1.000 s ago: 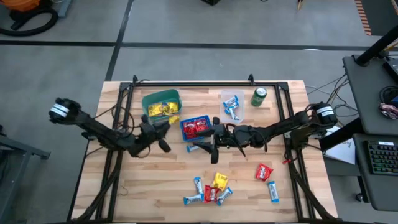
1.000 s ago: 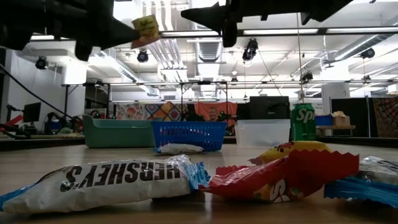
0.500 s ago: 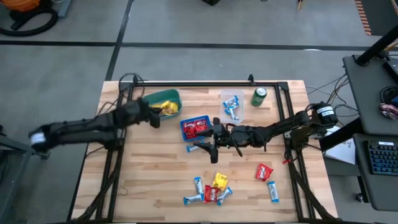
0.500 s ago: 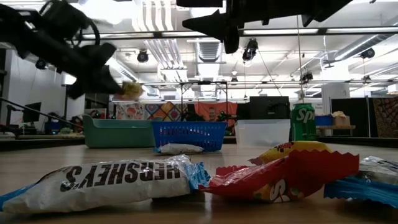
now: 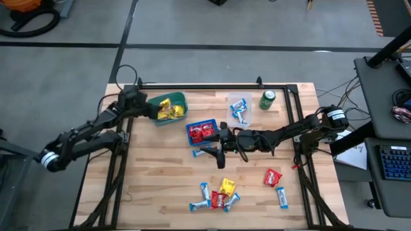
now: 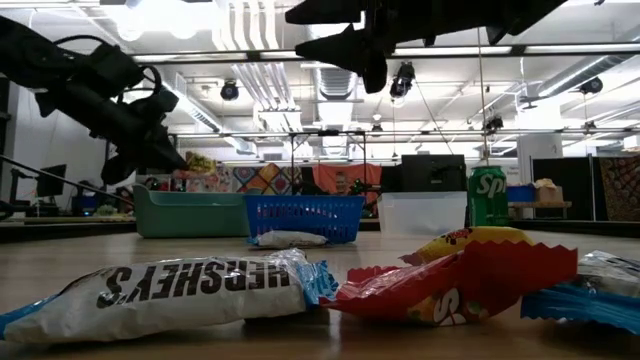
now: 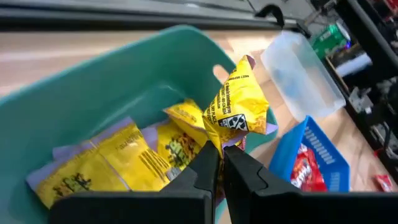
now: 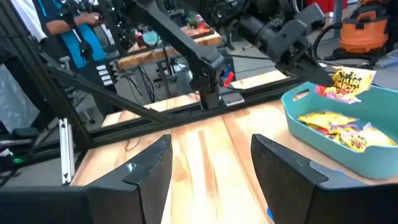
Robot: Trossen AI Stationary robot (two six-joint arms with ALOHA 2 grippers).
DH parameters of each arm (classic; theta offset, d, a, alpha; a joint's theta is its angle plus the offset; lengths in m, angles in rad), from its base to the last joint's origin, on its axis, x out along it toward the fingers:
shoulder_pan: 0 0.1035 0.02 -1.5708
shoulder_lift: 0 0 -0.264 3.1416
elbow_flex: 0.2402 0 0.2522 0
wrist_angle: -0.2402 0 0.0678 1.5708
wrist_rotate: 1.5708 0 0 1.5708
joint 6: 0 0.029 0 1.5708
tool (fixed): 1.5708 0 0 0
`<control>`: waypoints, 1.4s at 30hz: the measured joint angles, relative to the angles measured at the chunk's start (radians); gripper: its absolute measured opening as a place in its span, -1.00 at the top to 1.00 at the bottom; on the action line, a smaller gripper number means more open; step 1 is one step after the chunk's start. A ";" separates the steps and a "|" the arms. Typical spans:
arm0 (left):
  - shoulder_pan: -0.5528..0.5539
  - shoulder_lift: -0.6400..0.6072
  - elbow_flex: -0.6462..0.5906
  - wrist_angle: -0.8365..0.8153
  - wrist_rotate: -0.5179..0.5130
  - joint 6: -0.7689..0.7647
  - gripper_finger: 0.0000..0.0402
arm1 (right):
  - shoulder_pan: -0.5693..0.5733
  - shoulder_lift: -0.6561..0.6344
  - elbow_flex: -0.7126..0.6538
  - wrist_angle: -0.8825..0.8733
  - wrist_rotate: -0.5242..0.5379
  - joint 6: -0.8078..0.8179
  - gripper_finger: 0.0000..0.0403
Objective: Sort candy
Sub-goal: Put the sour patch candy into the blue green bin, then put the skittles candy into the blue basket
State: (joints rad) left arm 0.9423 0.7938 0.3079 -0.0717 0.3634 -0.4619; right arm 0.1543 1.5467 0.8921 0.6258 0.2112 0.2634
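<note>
At the left rear of the table, the left gripper (image 5: 156,110) hangs over the green basket (image 5: 168,101), its fingers (image 7: 208,167) pinched tight on a yellow candy (image 7: 238,111), a crinkled shiny wrapper with black print and a small barcode patch, held by its lower edge so it stands up from the fingertips. Under it, inside the basket, lie more yellow candies (image 7: 112,162) of the same kind, heaped loosely. Just right of that basket sits the blue basket (image 5: 202,132) holding red candies (image 5: 204,133), and a single blue-and-white bar (image 5: 203,153) lies on the wood just in front of it. Farther right at the back stands a clear bin (image 5: 239,110) with blue-and-white bars in it, then a green can (image 5: 267,99). The right gripper (image 5: 221,145) hovers near the table's middle, beside the blue basket's right end, its fingers (image 8: 283,171) half open with nothing between them. Near the front edge a small heap of candy (image 5: 218,196) mixes blue-and-white, red and yellow wrappers, touching and overlapping; to its right, apart from the heap, lie one red candy (image 5: 272,176) and one more blue-and-white piece (image 5: 282,197).
</note>
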 joint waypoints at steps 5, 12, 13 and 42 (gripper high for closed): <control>0.000 0.026 -0.001 -0.036 0.012 0.005 1.00 | -0.005 0.000 0.000 -0.004 0.000 0.000 -0.03; 0.000 0.056 -0.001 -0.067 -0.040 0.001 0.83 | -0.007 0.000 0.000 -0.009 0.000 0.022 -0.03; 0.000 0.059 -0.001 -0.070 -0.040 0.002 0.79 | -0.007 0.000 0.000 -0.010 0.000 0.029 -0.03; -0.003 0.032 0.395 -0.571 -0.398 0.218 0.23 | -0.103 -0.273 0.000 -0.475 0.058 0.189 -0.03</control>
State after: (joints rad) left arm 0.9392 0.8259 0.7025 -0.6426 -0.0351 -0.2440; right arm 0.0510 1.2742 0.8917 0.1503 0.2687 0.4528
